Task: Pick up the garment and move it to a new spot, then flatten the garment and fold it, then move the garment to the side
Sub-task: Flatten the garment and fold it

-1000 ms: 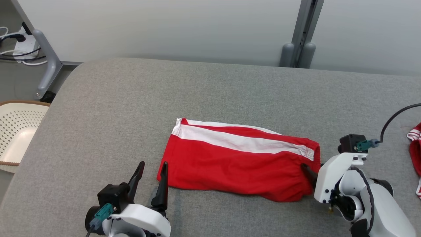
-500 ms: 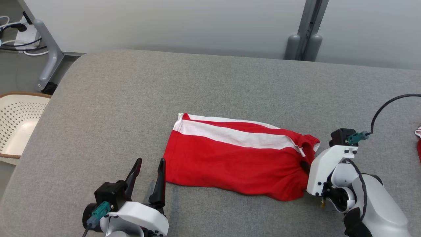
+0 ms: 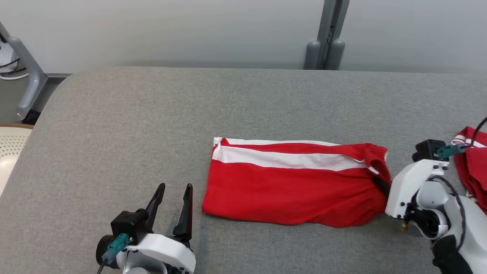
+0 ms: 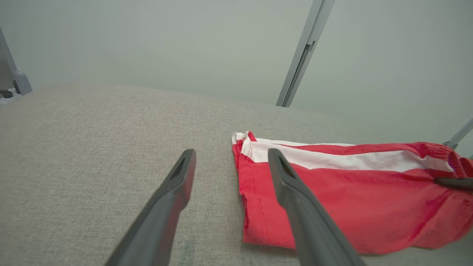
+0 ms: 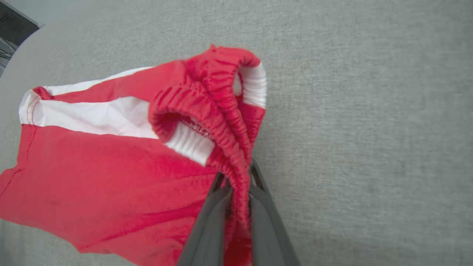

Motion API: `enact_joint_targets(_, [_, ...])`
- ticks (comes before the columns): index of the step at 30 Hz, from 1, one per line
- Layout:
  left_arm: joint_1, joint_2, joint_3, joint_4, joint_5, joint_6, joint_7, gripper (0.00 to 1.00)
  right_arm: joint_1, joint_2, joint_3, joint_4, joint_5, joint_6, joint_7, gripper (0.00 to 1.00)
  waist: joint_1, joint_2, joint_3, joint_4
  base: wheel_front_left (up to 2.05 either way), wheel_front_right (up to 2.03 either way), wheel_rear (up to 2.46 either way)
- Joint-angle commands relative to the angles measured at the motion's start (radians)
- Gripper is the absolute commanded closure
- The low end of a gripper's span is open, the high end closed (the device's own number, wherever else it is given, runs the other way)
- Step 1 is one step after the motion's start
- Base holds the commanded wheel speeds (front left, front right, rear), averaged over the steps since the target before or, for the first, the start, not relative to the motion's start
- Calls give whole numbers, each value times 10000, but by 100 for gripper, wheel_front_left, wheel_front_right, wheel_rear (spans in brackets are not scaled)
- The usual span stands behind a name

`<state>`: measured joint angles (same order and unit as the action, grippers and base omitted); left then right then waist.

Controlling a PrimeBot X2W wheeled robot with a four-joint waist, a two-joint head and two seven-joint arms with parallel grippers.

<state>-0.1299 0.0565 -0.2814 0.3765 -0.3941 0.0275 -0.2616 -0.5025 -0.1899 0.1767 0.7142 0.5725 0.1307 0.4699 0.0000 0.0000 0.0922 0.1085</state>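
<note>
The garment (image 3: 293, 182), red shorts with a white side stripe, lies folded flat on the grey table (image 3: 152, 114). My right gripper (image 3: 379, 185) is shut on the garment's elastic waistband at its right end; in the right wrist view the waistband (image 5: 236, 173) is pinched between the fingers (image 5: 207, 225) and bunches upward. My left gripper (image 3: 174, 203) stands open just left of the garment's hem, touching nothing. In the left wrist view the garment (image 4: 351, 192) lies right of my open fingers (image 4: 295, 199).
A second red and white garment (image 3: 470, 160) lies at the table's right edge behind my right wrist. A cream perforated basket (image 3: 9, 152) sits off the table's left side. A grey post (image 3: 325, 38) stands against the wall behind.
My right gripper has shut on the garment's waistband and drawn that end to the right, bunching it. The head camera has shifted. My left gripper stays open.
</note>
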Motion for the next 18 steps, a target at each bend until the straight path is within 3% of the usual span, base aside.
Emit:
enact_joint_targets(1, [25, 45, 29, 17, 122, -31, -43, 0, 123, -209, -29, -128, 112, 2, 61, 100, 0, 0, -25, -130, 0, 0, 0])
enact_joint_targets(9, [-90, 32, -6, 74, 171, -83, -43, 0, 451, -1350, -430, -811, 522, 2, 618, 100, 0, 0, -8, -593, 0, 0, 0])
enact_joint_targets(18, [-224, 22, -47, 201, 117, -170, -43, 0, 760, -759, -791, -2058, 1524, 3, 1528, 100, 0, 0, 22, -739, 0, 0, 0])
